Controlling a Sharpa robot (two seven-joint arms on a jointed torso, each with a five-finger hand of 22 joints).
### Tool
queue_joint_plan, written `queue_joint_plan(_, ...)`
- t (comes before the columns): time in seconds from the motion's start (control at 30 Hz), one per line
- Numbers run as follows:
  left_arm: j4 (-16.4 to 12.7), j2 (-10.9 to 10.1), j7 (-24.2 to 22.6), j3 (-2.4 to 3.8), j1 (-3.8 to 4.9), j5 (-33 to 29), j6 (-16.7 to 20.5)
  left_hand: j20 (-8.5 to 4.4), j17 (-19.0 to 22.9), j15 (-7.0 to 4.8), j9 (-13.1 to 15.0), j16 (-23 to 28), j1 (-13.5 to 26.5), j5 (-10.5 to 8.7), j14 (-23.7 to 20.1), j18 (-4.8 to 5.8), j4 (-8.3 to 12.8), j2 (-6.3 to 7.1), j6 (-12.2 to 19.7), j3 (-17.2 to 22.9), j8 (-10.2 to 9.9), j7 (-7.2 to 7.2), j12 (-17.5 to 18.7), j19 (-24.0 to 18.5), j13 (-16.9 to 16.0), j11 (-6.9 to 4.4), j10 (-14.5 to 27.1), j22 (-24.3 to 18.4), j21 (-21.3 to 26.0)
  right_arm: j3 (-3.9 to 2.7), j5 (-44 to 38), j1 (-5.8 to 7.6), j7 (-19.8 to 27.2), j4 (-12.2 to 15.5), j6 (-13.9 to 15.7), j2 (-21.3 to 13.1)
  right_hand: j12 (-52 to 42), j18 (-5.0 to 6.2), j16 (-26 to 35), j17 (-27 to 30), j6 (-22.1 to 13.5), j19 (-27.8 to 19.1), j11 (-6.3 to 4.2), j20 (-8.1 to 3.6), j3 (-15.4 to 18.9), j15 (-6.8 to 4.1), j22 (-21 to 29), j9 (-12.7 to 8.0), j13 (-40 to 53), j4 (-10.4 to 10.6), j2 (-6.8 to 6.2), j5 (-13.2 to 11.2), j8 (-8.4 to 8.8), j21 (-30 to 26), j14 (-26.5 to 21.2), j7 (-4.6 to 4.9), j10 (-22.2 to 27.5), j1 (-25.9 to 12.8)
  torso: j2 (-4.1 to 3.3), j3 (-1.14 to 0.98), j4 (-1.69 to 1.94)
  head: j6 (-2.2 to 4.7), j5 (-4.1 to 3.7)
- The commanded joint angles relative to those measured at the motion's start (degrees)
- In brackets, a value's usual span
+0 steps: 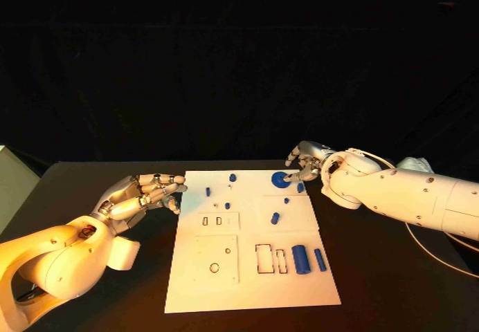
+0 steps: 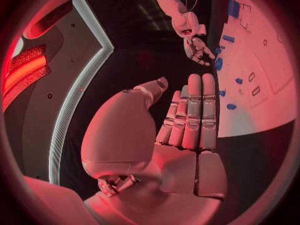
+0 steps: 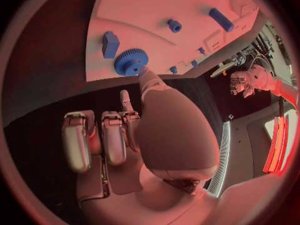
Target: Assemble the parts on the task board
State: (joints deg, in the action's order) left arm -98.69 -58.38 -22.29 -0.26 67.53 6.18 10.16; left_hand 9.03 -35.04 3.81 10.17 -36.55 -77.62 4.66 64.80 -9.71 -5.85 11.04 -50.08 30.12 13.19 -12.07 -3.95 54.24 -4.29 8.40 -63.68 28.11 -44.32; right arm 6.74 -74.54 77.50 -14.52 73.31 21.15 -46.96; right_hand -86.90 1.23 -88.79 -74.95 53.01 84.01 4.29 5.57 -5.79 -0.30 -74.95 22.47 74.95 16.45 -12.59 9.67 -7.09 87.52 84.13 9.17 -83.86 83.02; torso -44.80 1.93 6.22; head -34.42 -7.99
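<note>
The white task board (image 1: 250, 277) lies in the middle of the table. A blue gear (image 1: 280, 179) sits near its far right corner, with small blue pieces (image 1: 232, 178) around it. Two blue cylinders (image 1: 300, 259) lie side by side on the near right part. My right hand (image 1: 305, 164) hovers just beyond the gear (image 3: 131, 62), fingers bent, thumb tip (image 3: 145, 76) close to its teeth, holding nothing. My left hand (image 1: 145, 195) floats at the board's left edge with fingers (image 2: 195, 110) stretched out straight and empty.
Rectangular and round slots (image 1: 212, 221) are cut into the board's left and near parts. Black table (image 1: 399, 277) surrounds the board on both sides. A pale box (image 1: 12, 187) stands at the table's far left edge.
</note>
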Motion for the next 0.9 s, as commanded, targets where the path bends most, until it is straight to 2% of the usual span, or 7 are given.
queue_joint_plan(0.03,0.1,0.25,-0.22,0.04,0.08,-0.01,-1.28,0.15,-0.09,0.03,0.09,-0.23,0.07,-0.29,-0.37,-0.65,0.16,-0.29,0.4,0.3,-0.29,-0.14,-0.01,-0.43,-0.07,-0.14,0.35,0.06,-0.3,-0.01,0.95,-0.21,-0.1,-0.84,-2.39,0.89,-0.35,-0.6,-0.45,-12.59,-0.56,4.8,0.2,0.41,0.42,0.48,-12.61,0.11,11.44,0.04,0.23,0.56,-0.24,0.55,5.35,0.1,-3.11,0.17,0.0,0.11,0.12,-0.26,0.01)
queue_joint_plan(0.17,0.25,0.39,-0.21,0.04,0.07,0.05,-1.35,0.16,-0.09,0.03,0.11,-0.26,0.04,-0.29,-0.43,-0.65,0.21,-0.3,0.39,0.32,-0.29,-0.12,-0.03,-0.5,-0.07,-0.14,0.36,0.12,-0.39,0.01,0.96,-0.59,0.08,-1.36,-2.52,1.77,-0.44,-0.61,-0.5,-12.74,-0.58,4.83,0.23,0.46,0.53,0.52,-12.68,0.14,11.56,0.06,0.31,0.78,-0.32,0.59,5.38,0.12,-3.18,0.08,0.08,0.21,0.25,-0.48,-0.02)
queue_joint_plan(0.27,0.34,0.44,-0.2,0.04,0.07,0.08,-1.36,0.16,-0.09,0.03,0.11,-0.26,0.04,-0.29,-0.43,-0.65,0.21,-0.3,0.39,0.32,-0.29,-0.12,-0.03,-0.5,-0.07,-0.14,0.36,0.12,-0.39,0.01,1.04,-0.78,0.13,-1.75,-2.61,2.22,-0.55,-0.66,-0.54,-12.87,-0.51,4.92,0.24,0.48,0.52,0.54,-12.88,0.18,11.71,0.06,0.48,0.89,-0.42,0.76,5.4,0.11,-3.29,0.05,0.04,0.12,0.3,-0.57,-0.06)
queue_joint_plan(0.47,0.39,0.44,-0.18,0.03,0.07,0.1,-1.37,0.16,-0.09,0.03,0.11,-0.26,0.04,-0.29,-0.43,-0.65,0.21,-0.3,0.39,0.32,-0.29,-0.12,-0.03,-0.5,-0.07,-0.14,0.36,0.12,-0.39,0.02,1.38,-1.09,0.24,-2.73,-2.75,2.93,-0.73,-0.72,-0.56,-12.9,-0.18,5.03,0.2,0.53,0.33,0.54,-13.13,0.31,11.95,0.02,0.99,1.28,-0.78,0.95,5.41,0.05,-3.46,0.09,0.03,0.17,0.16,-0.69,0.03)
queue_joint_plan(0.9,0.48,0.36,-0.09,0.03,0.07,0.11,-1.42,0.17,-0.1,0.03,0.13,-0.29,-0.02,-0.27,-0.49,-0.66,0.25,-0.38,0.39,0.38,-0.3,-0.12,-0.04,-0.58,-0.08,-0.15,0.38,0.2,-0.49,0.03,1.58,-1.35,0.2,-3.95,-2.97,3.42,-0.91,-0.84,-0.62,-13.07,0.35,5.25,0.08,0.51,-0.35,0.46,-13.62,0.49,12.22,-0.06,1.67,3.22,-1.36,1.34,5.43,-0.09,-3.63,0.26,0.08,0.15,0.2,-0.88,0.03)
